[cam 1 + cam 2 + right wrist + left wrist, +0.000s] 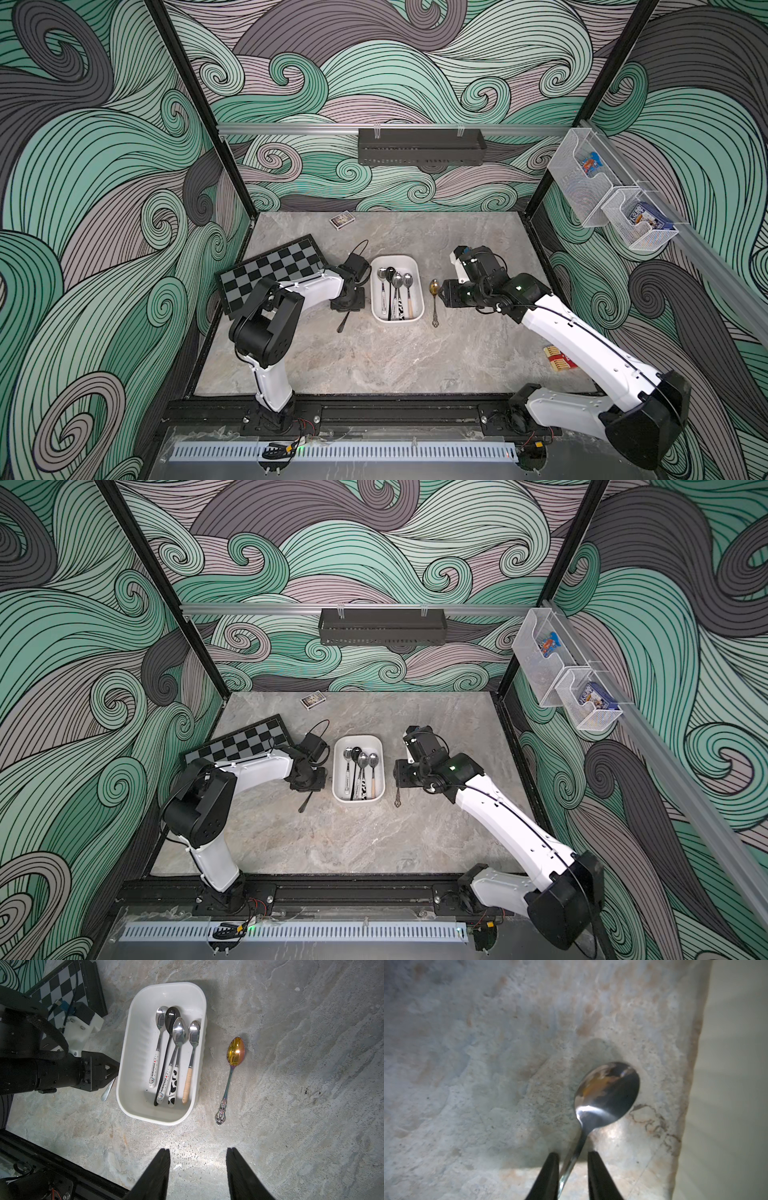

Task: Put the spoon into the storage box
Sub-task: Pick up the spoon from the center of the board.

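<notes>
A plain steel spoon [608, 1095] lies on the marble table just left of the storage box [395, 257], a shallow white tray holding several spoons [395, 286]. My left gripper [573, 1155] is low over the steel spoon's handle. Its jaws straddle the handle narrowly: one finger is against it and a gap shows at the other. From under that gripper [348, 301] only the handle's end [343, 324] sticks out. Right of the box lies a gold-bowled spoon [235, 1051] with an ornate handle. My right gripper [197, 1151] hovers open beside it, holding nothing.
A folded chessboard [270, 270] lies at the left behind my left arm. A small matchbox [341, 220] sits near the back wall, a red box of matches [559, 357] by my right arm. A black rack [419, 147] and wire baskets [582, 178] hang on the walls.
</notes>
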Action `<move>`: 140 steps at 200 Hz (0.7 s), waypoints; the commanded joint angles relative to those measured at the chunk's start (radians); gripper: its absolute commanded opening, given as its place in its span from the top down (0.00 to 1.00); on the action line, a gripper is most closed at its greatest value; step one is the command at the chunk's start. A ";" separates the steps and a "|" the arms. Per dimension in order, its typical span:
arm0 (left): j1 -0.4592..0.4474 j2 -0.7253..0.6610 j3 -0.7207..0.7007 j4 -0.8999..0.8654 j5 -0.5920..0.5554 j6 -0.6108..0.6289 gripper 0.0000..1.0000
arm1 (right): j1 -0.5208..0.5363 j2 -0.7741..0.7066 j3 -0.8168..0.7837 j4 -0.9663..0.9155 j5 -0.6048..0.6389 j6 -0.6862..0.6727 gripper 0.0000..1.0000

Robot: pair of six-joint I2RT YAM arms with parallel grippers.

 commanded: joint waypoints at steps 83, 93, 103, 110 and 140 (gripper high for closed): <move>-0.009 -0.074 -0.027 -0.114 -0.032 -0.041 1.00 | -0.070 -0.055 -0.111 0.022 -0.025 -0.021 0.51; -0.009 -0.121 -0.023 -0.133 -0.032 -0.048 1.00 | -0.082 -0.058 -0.122 0.029 -0.032 -0.024 0.51; -0.009 -0.164 -0.015 -0.153 -0.023 -0.054 1.00 | -0.093 -0.060 -0.135 0.035 -0.036 -0.026 0.51; -0.010 -0.194 -0.009 -0.165 -0.015 -0.057 1.00 | -0.101 -0.061 -0.143 0.041 -0.041 -0.027 0.51; -0.047 -0.290 0.040 -0.213 0.003 -0.068 1.00 | -0.132 -0.066 -0.183 0.064 -0.067 -0.029 0.51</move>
